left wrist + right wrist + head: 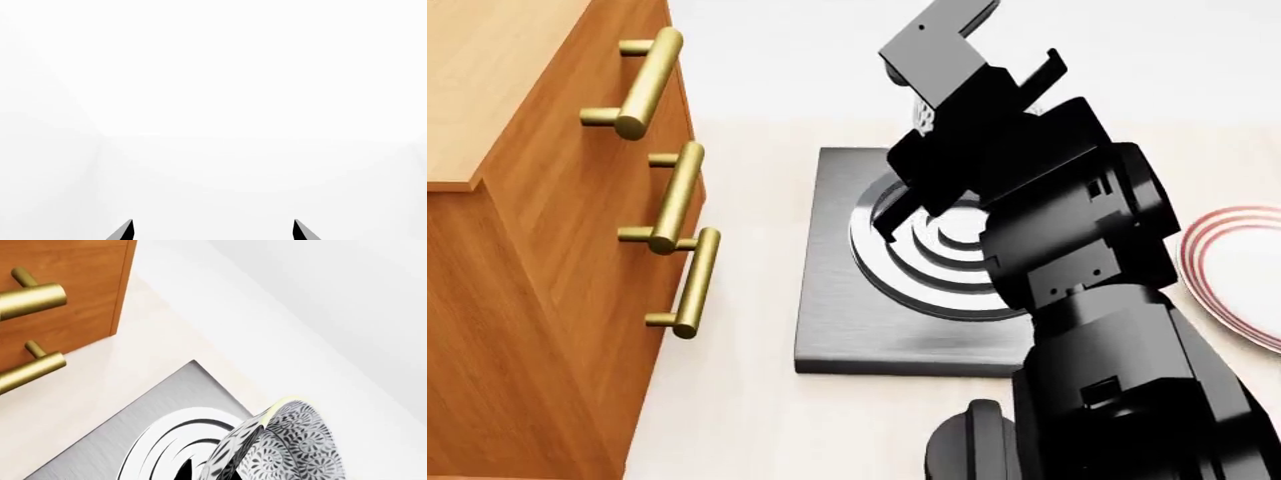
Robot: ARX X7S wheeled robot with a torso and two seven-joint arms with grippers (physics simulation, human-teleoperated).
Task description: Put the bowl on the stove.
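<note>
- My right claw (928, 105) was up over the stove (868, 300), fingers clamped on the rim of the bowl (287, 450).
- Bowl was in the air, not set down. Its rim looked pinched between my right fingers, bowl tilted hard onto its side.
- In the head view my arm covered nearly all of the bowl; only a sliver of grey pattern showed at the claw's edge.
- Right wrist view showed the patterned wall close up, with the burner rings (173, 445) directly beneath it.
- Stove was below the right claw, flat on the pale counter (747, 420). Rings partly hidden behind my forearm.
- Wood cabinet (534, 250) sat beyond the stove on the side away from my right arm, with brass handles (681, 195) facing the stove. A strip of counter lay between cabinet and stove.
- Plate with red rim rings (1234, 275) lay on the counter on the other side of my right arm, well apart from the claw and clear of the stove.
- A round black part of my own arm (968, 445) sat near the stove's front edge, close by my arm's base.
- Left claw (213, 231): only two dark fingertips (123, 232) showed in its wrist view, set wide apart, nothing between them.
- All it faced was a blank white surface.
</note>
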